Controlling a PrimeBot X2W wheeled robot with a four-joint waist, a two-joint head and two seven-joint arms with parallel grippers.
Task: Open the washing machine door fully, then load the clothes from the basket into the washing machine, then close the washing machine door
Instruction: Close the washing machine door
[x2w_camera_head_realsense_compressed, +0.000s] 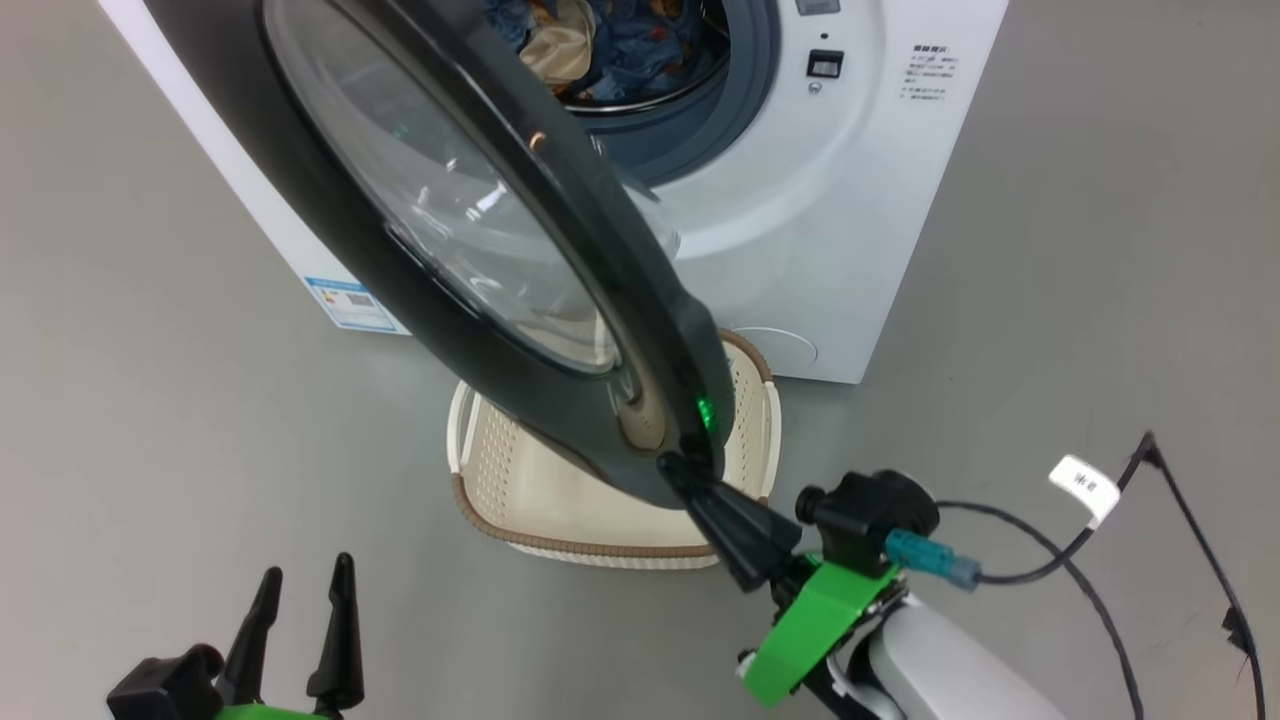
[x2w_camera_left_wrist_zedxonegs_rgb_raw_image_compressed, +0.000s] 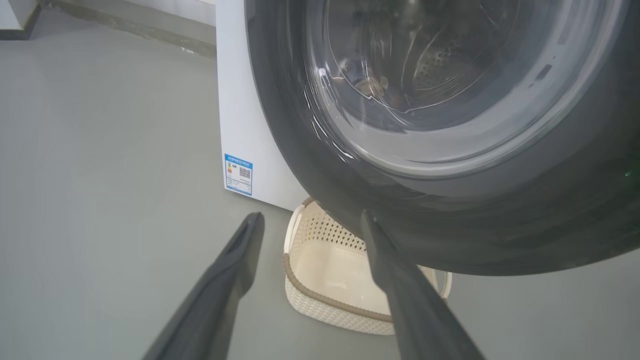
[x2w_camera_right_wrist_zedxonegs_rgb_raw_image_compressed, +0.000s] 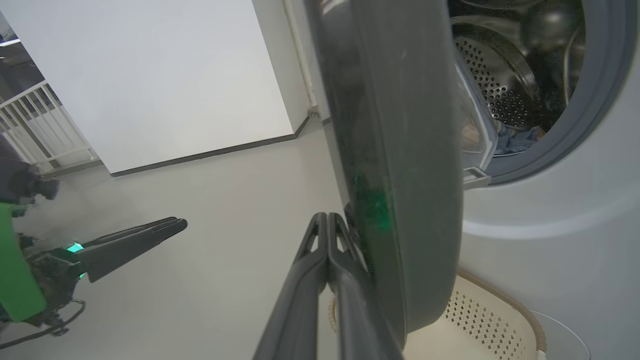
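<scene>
The washing machine (x2w_camera_head_realsense_compressed: 800, 250) stands ahead with its door (x2w_camera_head_realsense_compressed: 480, 250) swung partly out over the basket (x2w_camera_head_realsense_compressed: 520, 490). Blue and cream clothes (x2w_camera_head_realsense_compressed: 590, 45) lie inside the drum (x2w_camera_right_wrist_zedxonegs_rgb_raw_image_compressed: 505, 85). My right gripper (x2w_camera_head_realsense_compressed: 675, 468) is shut, empty, with its tips pressed against the black outer rim of the door (x2w_camera_right_wrist_zedxonegs_rgb_raw_image_compressed: 395, 150) at its free edge. My left gripper (x2w_camera_head_realsense_compressed: 305, 580) hangs open at the lower left, clear of everything. In the left wrist view the basket (x2w_camera_left_wrist_zedxonegs_rgb_raw_image_compressed: 340, 270) shows a bare cream floor beneath the door (x2w_camera_left_wrist_zedxonegs_rgb_raw_image_compressed: 450, 125).
Grey floor lies all around the machine. A black cable with a white tag (x2w_camera_head_realsense_compressed: 1085, 485) trails from my right wrist across the floor at the right. White walls and a railing (x2w_camera_right_wrist_zedxonegs_rgb_raw_image_compressed: 35, 125) stand off to the left in the right wrist view.
</scene>
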